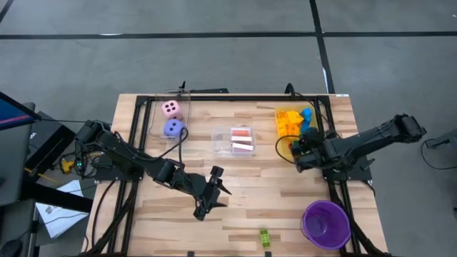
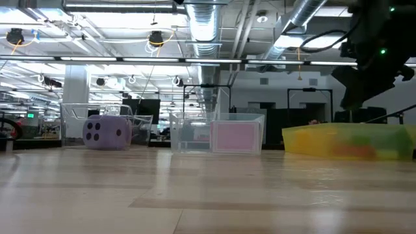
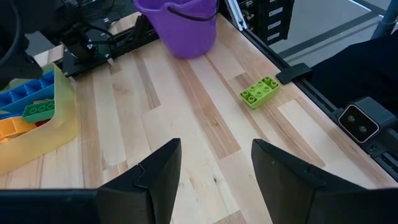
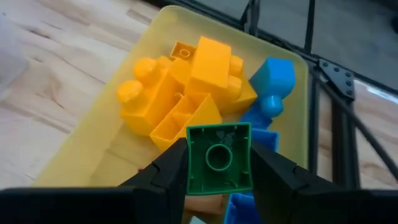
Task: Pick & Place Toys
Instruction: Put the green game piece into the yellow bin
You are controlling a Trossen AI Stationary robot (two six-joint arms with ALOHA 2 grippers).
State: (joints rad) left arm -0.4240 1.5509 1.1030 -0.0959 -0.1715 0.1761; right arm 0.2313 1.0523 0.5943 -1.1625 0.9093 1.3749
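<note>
My right gripper [image 1: 300,148] hangs over the near end of the yellow see-through bin [image 1: 294,121], shut on a green brick [image 4: 219,158]. The bin holds yellow, orange and blue bricks [image 4: 186,87]. My left gripper [image 1: 216,184] is open and empty above the middle of the table; in the left wrist view its fingers [image 3: 158,174] stand apart over bare wood. A second green brick [image 1: 264,238] lies flat on the table near the front edge, and also shows in the left wrist view [image 3: 260,91]. My right gripper pinches the green brick by two opposite sides [image 4: 189,163] between its two fingers. The brick's hollow underside faces the wrist camera. The fingers point down toward the bin. The brick is lifted clear above the bricks in the bin.
A purple cup [image 1: 326,223] stands at the front right. At the far left a clear bin holds a pink die [image 1: 171,108] and a purple die [image 1: 173,128]. A clear bin with pink-backed cards [image 1: 241,140] stands mid-table. Black frame rails [image 1: 335,178] run along the table's sides.
</note>
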